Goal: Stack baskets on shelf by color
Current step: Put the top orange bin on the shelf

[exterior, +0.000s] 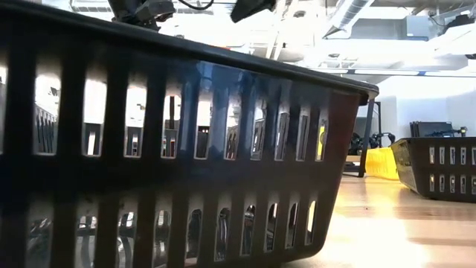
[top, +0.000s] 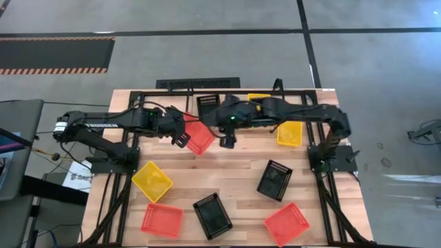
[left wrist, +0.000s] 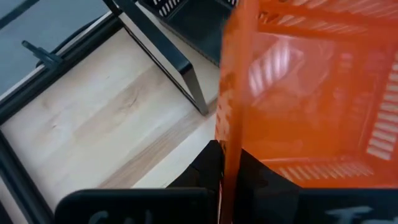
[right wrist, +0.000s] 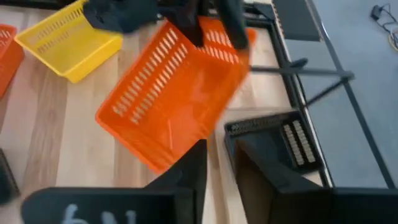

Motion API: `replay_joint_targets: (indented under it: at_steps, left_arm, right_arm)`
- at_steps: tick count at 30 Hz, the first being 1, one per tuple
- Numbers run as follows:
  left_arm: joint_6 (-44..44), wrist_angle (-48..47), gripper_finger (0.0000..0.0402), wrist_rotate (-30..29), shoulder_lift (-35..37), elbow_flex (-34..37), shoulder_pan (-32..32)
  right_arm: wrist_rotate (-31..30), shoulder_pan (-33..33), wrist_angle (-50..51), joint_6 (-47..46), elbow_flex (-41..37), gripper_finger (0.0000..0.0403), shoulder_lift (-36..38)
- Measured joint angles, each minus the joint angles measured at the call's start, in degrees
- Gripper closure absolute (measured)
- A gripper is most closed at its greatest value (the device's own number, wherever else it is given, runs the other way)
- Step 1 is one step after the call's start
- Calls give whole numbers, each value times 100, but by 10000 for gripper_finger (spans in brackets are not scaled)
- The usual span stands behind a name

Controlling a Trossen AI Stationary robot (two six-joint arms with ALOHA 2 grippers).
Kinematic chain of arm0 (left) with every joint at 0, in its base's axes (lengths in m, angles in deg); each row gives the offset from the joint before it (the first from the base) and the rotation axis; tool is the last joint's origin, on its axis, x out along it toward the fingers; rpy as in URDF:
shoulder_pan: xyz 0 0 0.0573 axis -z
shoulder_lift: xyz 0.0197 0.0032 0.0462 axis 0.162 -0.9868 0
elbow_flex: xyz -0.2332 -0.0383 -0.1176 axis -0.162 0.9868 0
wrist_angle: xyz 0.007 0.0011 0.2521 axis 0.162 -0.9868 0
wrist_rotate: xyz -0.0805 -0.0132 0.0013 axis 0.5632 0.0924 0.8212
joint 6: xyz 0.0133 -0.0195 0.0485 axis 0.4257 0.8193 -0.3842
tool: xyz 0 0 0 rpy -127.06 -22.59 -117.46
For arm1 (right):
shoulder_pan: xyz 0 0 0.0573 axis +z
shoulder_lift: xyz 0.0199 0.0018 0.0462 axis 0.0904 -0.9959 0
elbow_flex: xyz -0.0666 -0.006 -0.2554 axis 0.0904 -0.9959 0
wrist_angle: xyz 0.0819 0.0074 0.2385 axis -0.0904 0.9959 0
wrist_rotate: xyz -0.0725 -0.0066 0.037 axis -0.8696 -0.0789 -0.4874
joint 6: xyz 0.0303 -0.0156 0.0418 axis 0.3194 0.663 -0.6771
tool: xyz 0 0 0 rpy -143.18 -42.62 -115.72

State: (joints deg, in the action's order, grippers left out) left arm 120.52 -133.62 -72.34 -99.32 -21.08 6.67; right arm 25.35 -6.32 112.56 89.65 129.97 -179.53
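Observation:
My left gripper [top: 182, 138] is shut on a red-orange basket [top: 200, 136] just in front of the shelf [top: 278, 85] at the table's far edge. On the shelf stand a black basket [top: 208, 105] and a yellow basket [top: 258, 98], the latter half hidden by my right arm. My right gripper [top: 227, 141] hangs open just right of the held basket [right wrist: 174, 99], touching nothing. Resting flat on the table are two yellow baskets [top: 152, 180] [top: 290, 133], two red-orange ones [top: 162, 219] [top: 286, 224] and two black ones [top: 212, 215] [top: 274, 180]. My left gripper holds the red-orange basket by its side wall at the rim [left wrist: 229, 134], pinched with one finger inside and one outside. The fingers come slanting down from the table's left. The basket is lifted clear of the wood and tilted, its open side turned partly toward the right arm.
The black tube frame [top: 131, 148] edges the table on the left, right and far sides. A shelf leg [left wrist: 193, 84] stands close by the held basket. In the low view the nearest black basket [exterior: 186, 149] fills most of the picture. Bare wood lies at the table's middle [top: 227, 172].

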Motion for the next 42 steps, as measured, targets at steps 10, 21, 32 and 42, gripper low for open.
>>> replay_joint_targets:
  at_steps: [10, 21, 32, 42]
  left_arm:
    - [-76, 90, 401, 23, 1, 0, 7]
    - [-328, 823, 401, 84, 1, 1, 7]
    - [-354, 1140, 401, 151, -1, 9, 308]
    - [-459, 1687, 401, 170, -6, 7, 536]
  right_arm:
    - [-46, 26, 343, -143, 734, 192, -673]
    - [-96, 34, 461, -521, 690, 168, -941]
    - [-138, -48, 580, -640, 686, 193, -1029]
    - [-156, -233, 940, -965, 690, 379, -1041]
